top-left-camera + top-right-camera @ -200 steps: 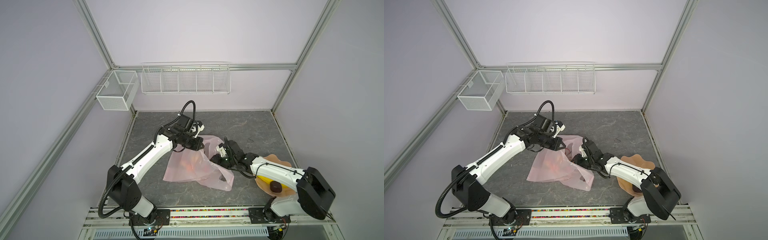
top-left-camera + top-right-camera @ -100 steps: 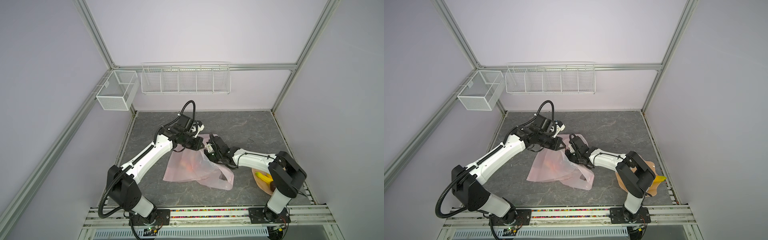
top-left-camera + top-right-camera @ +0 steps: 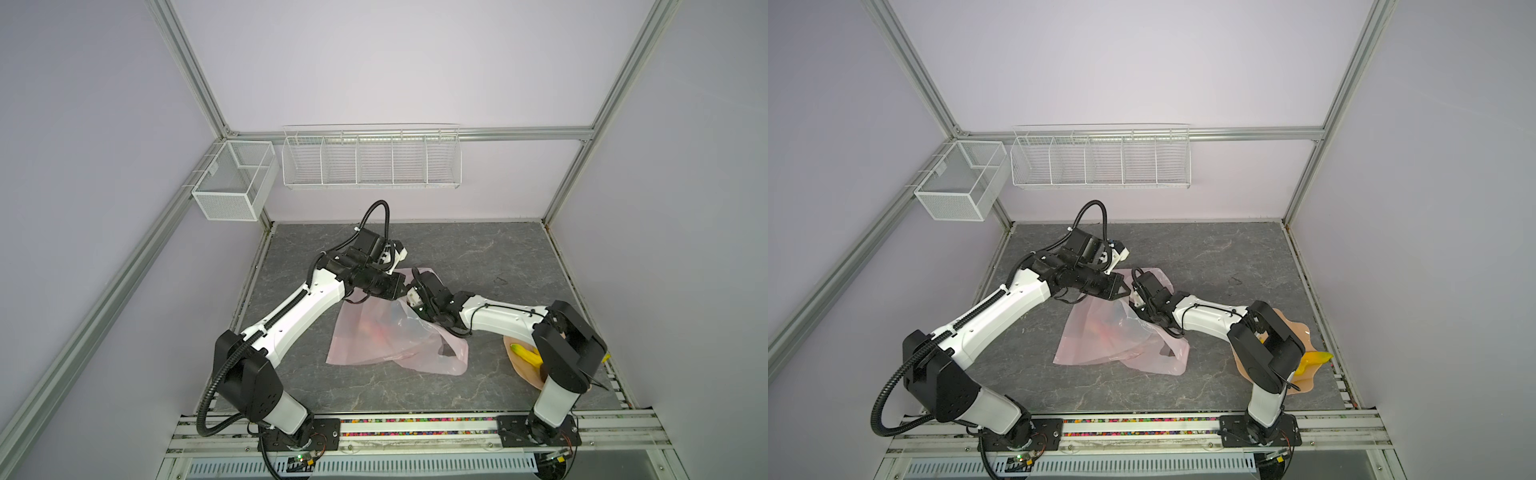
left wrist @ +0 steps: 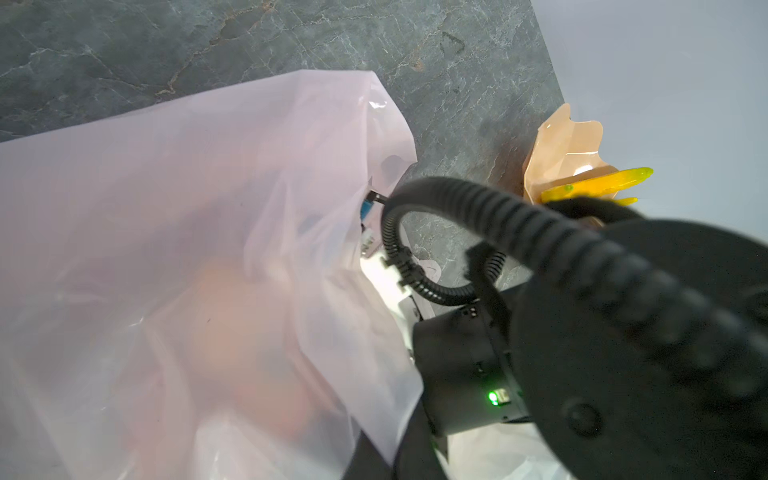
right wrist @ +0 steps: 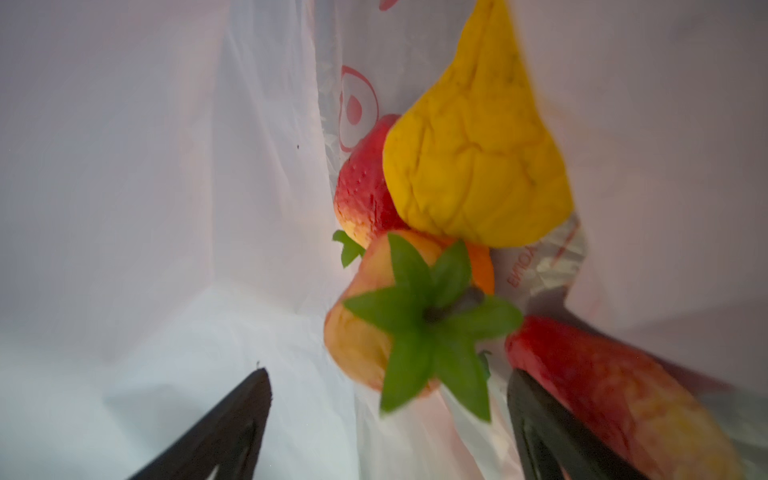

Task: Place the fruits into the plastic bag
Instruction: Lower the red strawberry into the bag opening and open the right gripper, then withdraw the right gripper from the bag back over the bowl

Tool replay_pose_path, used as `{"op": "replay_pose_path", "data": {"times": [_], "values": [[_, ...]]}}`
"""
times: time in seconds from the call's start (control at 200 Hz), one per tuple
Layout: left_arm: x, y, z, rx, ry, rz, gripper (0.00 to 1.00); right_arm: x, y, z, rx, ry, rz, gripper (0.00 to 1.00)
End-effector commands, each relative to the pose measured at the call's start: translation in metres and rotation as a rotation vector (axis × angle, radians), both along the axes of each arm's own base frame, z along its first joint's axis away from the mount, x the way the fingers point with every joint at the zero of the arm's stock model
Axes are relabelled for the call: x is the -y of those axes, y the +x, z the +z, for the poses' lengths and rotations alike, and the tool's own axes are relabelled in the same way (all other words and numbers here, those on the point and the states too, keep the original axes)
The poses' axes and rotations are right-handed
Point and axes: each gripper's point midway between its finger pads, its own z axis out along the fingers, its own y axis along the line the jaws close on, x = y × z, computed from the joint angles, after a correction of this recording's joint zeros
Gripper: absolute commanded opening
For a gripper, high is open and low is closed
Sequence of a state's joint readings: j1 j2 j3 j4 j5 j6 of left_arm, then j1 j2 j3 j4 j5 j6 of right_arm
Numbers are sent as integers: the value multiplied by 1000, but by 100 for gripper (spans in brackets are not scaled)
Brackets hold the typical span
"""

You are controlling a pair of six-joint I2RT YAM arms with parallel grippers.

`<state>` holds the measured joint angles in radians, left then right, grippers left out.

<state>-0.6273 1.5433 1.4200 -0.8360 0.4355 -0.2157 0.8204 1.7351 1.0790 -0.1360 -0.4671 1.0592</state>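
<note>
The plastic bag (image 3: 374,336) (image 3: 1100,338) lies pale pink on the grey table, its mouth lifted. My left gripper (image 3: 399,293) (image 3: 1121,291) is shut on the bag's upper edge and holds it up. My right gripper (image 5: 388,374) reaches inside the bag and stands open, nothing between its fingers. Just past its tips lies an orange-yellow fruit (image 5: 361,332) with green leaves. Behind it sit a yellow fruit (image 5: 478,166) and a red one (image 5: 361,191), and a red-yellow fruit (image 5: 602,382) lies beside one finger. Yellow bananas (image 3: 525,355) (image 4: 598,187) remain on the plate.
The peach wavy-edged plate (image 3: 523,374) (image 3: 1291,328) sits at the table's right edge, partly under my right arm's elbow. White wire baskets (image 3: 370,160) hang on the back wall and a mesh box (image 3: 232,183) at the left corner.
My right gripper has pushed from the bag's mouth deeper into the bag and opened wide, letting go of the leafy fruit. The left gripper has kept holding the bag edge.
</note>
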Motion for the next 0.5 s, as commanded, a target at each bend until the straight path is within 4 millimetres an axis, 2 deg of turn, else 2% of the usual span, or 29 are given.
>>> {"op": "replay_pose_path", "data": {"times": [0.0, 0.295, 0.495], "values": [[-7, 0, -1, 7, 11, 7, 0, 18, -12, 10, -11, -30, -5, 93], [-8, 1, -4, 3, 8, 4, 0, 46, -19, 17, -9, -104, -30, 95], [-9, 0, -4, 6, 11, -4, 0, 89, -25, 25, 0, -221, -88, 97]]}}
